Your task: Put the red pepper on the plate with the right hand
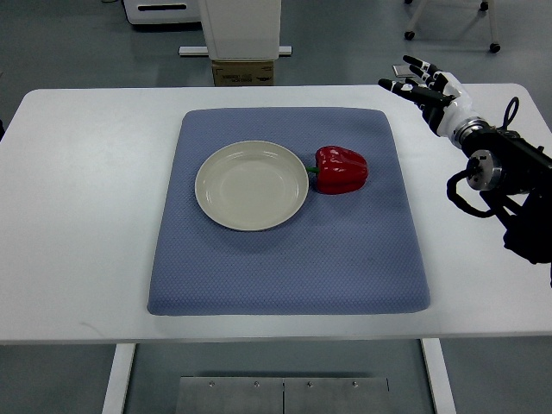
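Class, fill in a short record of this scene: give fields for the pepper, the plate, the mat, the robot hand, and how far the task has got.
pepper: red, lying on the mat, just right of the plate, stem toward the plate
plate: cream, round, empty, on the mat
mat: blue-grey, on the white table
right robot hand: above the table's far right corner, fingers spread, holding nothing, apart from the pepper
left robot hand: not in view
task: pepper not yet on the plate

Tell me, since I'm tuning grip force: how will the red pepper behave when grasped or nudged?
The red pepper looks glossy, so probably slippery. Its rounded, lobed body lies on its side on the blue mat, so a nudge may rock or roll it. Likely hollow, light for its size.
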### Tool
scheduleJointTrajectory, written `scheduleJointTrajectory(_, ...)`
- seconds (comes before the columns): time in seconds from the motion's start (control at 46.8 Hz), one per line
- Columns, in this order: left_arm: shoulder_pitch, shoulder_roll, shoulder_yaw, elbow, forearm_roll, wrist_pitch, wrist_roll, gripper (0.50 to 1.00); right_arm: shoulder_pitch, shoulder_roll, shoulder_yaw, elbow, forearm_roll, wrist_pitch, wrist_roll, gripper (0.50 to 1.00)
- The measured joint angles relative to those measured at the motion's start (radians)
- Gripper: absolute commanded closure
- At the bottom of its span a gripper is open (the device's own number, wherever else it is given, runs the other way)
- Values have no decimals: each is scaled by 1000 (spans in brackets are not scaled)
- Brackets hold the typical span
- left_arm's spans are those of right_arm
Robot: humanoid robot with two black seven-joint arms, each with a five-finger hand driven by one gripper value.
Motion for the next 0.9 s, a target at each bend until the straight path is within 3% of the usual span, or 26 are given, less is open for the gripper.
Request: scheduleJointTrajectory(0.898, 5, 0, -1, 1, -2, 8, -1, 500, 3, -1, 0, 0, 0, 0, 9, 500)
